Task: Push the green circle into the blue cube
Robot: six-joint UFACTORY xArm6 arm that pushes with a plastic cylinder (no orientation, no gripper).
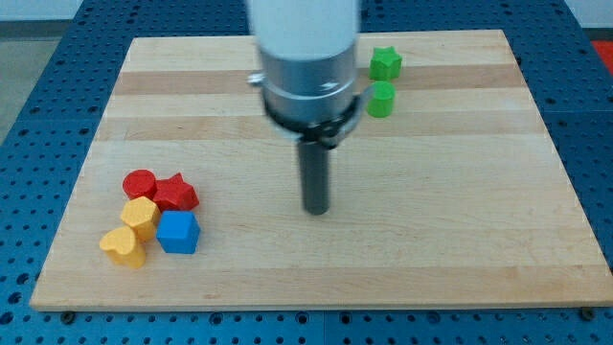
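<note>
So the blue cube (178,232) sits near-left on the tabletop (460,249), jammed in with a red circle (140,183), a red star (176,193) and 2 yellow blocks (132,233). My tip (316,208) is mid-board, well apart from everything. No jaws here, just a rod. The green circle (380,99) is far-right of my tip, right below a green star (385,63). I'd guess I need to get behind it first; plenty of bare wood between.

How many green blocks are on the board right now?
2. The green star-like block sits near the view's top right, and the green circle just below it. Both lie to the right of my tip; the arm may hide others.
</note>
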